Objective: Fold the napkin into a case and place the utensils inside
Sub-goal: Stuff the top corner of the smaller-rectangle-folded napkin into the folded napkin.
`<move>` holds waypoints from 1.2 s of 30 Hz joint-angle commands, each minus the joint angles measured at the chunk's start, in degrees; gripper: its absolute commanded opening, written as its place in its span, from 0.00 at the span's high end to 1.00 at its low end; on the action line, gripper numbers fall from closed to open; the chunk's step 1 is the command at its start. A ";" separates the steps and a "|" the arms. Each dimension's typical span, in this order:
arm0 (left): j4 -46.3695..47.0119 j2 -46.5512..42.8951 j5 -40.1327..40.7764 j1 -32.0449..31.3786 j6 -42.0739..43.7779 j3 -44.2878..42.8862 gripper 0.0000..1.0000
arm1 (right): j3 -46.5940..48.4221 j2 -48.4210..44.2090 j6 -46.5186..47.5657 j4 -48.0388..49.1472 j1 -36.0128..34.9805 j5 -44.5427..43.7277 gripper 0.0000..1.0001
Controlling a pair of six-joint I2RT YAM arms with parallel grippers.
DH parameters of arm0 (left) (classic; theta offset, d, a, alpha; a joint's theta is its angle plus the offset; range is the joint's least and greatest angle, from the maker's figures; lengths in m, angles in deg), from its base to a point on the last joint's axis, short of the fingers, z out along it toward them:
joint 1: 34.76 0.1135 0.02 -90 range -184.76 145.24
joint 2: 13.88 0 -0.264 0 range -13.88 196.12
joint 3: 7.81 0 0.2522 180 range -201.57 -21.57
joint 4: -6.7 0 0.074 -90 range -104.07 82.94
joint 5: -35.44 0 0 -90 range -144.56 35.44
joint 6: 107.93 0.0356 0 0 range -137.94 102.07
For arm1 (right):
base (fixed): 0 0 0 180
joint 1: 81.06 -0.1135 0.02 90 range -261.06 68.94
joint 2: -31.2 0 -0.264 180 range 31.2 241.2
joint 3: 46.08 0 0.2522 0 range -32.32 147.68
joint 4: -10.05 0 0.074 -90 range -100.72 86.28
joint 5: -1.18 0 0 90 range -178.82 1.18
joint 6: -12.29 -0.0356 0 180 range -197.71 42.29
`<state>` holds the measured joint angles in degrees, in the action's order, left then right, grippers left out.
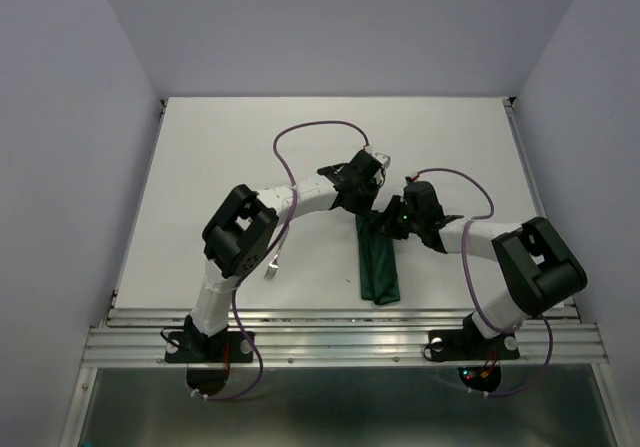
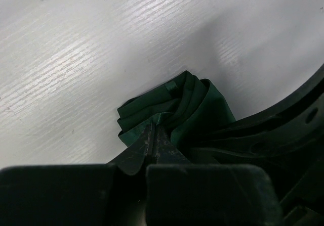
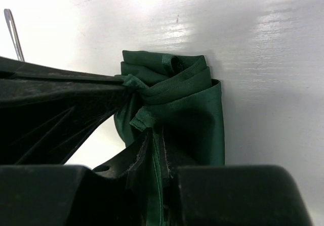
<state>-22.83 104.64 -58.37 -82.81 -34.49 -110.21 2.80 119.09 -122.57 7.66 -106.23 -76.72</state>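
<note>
White, flat table [image 1: 220, 167] fills my top view. On it, right of centre, lies one dark green cloth napkin [image 1: 380, 267], already a narrow strip pointing away from the arm bases. Its far end is bunched into several loose layers between my two grippers.

The left gripper [image 2: 153, 135] is fully closed, tips nipping a fold at that bunched end. The right gripper [image 3: 154, 135] is nearly closed too, with a thin layer of cloth running down between its fingers.

I judge the cloth light, limp and apt to slump. I would take it by a hemmed edge or corner, not mid-panel, so that only one layer lifts.

One slim silver metal fork [image 1: 272, 265] lies well to the left, beside the left arm. A thin silver metal piece [image 3: 12, 31] shows in the right wrist view; I cannot tell whether it is the knife.
</note>
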 commanded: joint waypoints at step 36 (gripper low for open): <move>-0.40 -5.05 -1.46 -0.11 0.74 0.66 1.00 | 1.10 5.09 -4.88 12.09 -0.23 3.11 0.85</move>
<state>-23.01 104.44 -58.98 -82.64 -34.27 -109.31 3.23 122.57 -126.87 15.01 -106.20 -74.58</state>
